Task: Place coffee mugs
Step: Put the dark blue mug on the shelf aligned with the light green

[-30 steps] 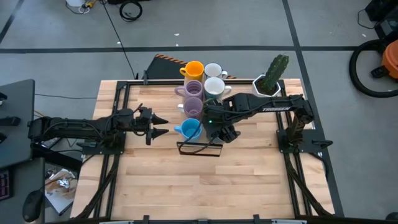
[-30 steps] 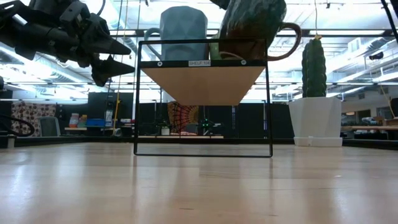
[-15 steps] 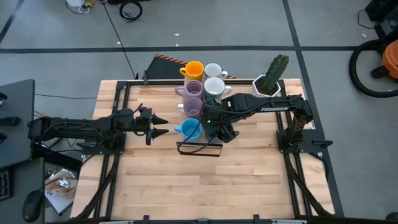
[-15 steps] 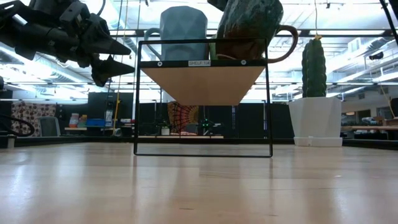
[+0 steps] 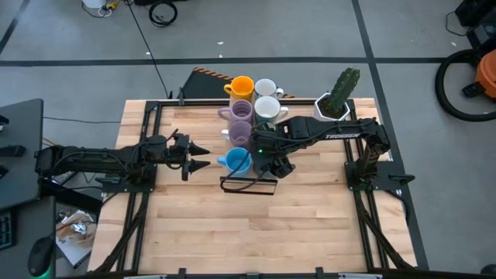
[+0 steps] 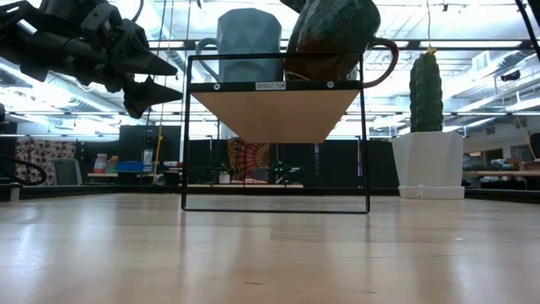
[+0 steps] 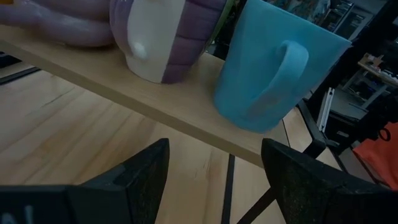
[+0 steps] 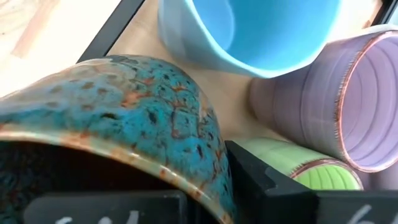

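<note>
Two hands: right hand (image 5: 273, 164) pinching the dark mug (image 6: 333, 34) at the shelf edge (image 6: 274, 85), left hand (image 5: 198, 156) spread beside it.

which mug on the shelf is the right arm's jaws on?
The dark mug with the blue-green speckled glaze, beside the blue mug. The other mugs stand free.

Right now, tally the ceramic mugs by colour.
Orange ceramic mug: 1
White ceramic mugs: 2
Purple ceramic mugs: 2
Blue ceramic mug: 1
Green ceramic mug: 1
Dark speckled ceramic mug: 1
Total: 8
</note>
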Robot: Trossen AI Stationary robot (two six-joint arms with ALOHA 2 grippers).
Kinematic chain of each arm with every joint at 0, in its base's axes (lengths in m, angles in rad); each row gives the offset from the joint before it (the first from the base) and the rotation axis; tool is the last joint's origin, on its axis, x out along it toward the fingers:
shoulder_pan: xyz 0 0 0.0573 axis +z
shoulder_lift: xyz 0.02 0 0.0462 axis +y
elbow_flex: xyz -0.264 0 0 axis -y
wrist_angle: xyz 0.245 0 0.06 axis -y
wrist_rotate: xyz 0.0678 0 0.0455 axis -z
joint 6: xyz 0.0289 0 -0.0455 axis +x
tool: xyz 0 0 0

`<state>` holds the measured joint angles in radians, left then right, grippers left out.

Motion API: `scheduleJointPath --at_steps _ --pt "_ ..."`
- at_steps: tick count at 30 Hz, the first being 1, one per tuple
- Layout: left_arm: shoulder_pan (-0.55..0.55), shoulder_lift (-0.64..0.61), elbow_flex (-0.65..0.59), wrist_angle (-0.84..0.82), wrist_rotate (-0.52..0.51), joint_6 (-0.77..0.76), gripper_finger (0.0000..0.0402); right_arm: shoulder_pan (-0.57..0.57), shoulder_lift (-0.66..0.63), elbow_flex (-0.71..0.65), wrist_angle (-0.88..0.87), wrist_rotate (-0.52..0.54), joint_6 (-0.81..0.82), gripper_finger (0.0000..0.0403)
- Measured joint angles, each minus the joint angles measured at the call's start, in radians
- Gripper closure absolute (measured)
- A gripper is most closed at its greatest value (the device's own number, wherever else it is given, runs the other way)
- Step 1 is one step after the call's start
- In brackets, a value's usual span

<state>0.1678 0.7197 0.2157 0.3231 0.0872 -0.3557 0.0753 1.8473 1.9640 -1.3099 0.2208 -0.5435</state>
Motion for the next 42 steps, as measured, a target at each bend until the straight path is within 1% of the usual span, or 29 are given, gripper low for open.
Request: scheduleJointPath --at_steps 3,8,15,19,23,30,34,42 --pt "0.000 0.000 0.000 -0.001 0.000 0.000 0.0139 0.000 0.000 0.000 -0.012 0.003 -0.002 0.0339" --pt "0.000 0.000 0.000 0.000 0.000 0.000 0.0139 -0.005 0.000 0.000 -0.022 -0.024 -0.019 0.0364" --pt "0.000 0.000 0.000 0.001 0.000 0.000 0.0139 -0.008 0.000 0.000 -0.033 -0.028 -0.034 0.0364" --pt "0.000 0.000 0.000 0.001 0.000 0.000 0.0139 0.002 0.000 0.001 -0.049 0.001 -0.033 0.0364" --pt "0.000 0.000 0.000 0.001 0.008 0.000 0.0139 0.002 -0.002 0.002 -0.095 0.007 -0.002 0.0364" --pt "0.000 0.000 0.000 0.000 0.015 0.000 0.0139 0.003 -0.003 0.002 -0.109 0.008 0.009 0.0363" --pt "0.000 0.000 0.000 0.000 0.015 0.000 0.0139 0.000 -0.003 0.001 -0.095 -0.009 0.008 0.0360" --pt "0.000 0.000 0.000 0.001 0.015 0.000 0.0139 0.000 -0.002 0.000 -0.046 -0.014 0.006 0.0336"
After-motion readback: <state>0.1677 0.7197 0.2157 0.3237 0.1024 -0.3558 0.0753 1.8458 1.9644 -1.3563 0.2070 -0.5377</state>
